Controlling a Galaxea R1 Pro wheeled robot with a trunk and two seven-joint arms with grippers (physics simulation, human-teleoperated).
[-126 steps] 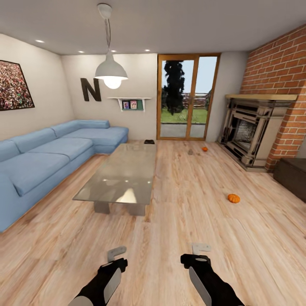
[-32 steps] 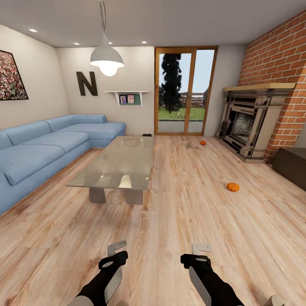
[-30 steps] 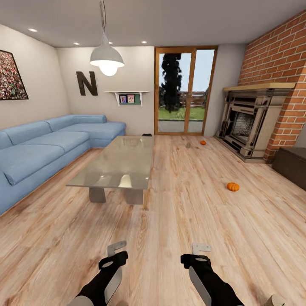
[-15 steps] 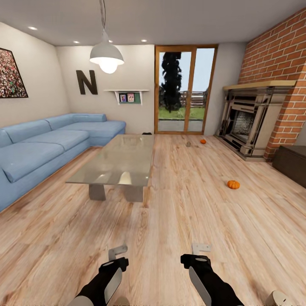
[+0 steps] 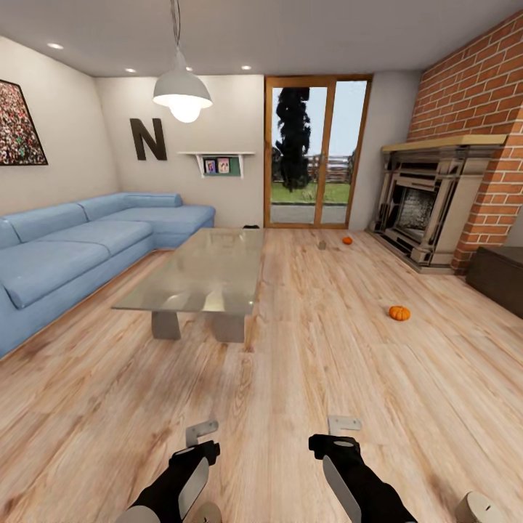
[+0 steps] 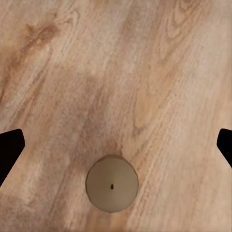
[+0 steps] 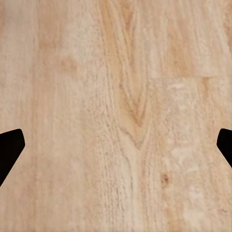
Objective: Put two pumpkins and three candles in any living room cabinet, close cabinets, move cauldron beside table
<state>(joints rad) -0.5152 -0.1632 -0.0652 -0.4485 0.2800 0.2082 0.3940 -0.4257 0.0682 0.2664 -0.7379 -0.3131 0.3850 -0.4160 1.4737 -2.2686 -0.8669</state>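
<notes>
**Mia:** What is the robot looking at?

**Ben:** It is looking into the living room. The floor (image 5: 305,349) is light wood. A long grey table (image 5: 200,280) with a shiny top is sitting in the middle, and a blue sofa (image 5: 80,250) is running along the wall beside it.

**Mia:** Where are the pumpkins?

**Ben:** One pumpkin (image 5: 399,313) is lying on the floor, well apart from the table, between the table and the dark cabinet (image 5: 500,276). The other pumpkin (image 5: 347,240) is sitting far back near the glass door (image 5: 316,152), just beside a small grey candle (image 5: 322,245).

**Mia:** Are more candles showing?

**Ben:** Yes. One candle (image 6: 112,183) is standing on the floor right under the left gripper (image 5: 201,434). From above it is looking like a round grey top with a tiny dark dot. Another candle (image 5: 476,507) is peeking in near the right arm, at the bottom corner.

**Mia:** What are the grippers doing?

**Ben:** Both are hanging over the floor. The left gripper's fingers are spread wide and are holding nothing. The right gripper (image 5: 343,430) is spread wide too, over bare boards, and it is holding nothing.

**Mia:** And the fireplace?

**Ben:** The fireplace (image 5: 425,211) is standing against the red brick wall, next to the cabinet. A white lamp (image 5: 182,94) is hanging over the table.
</notes>
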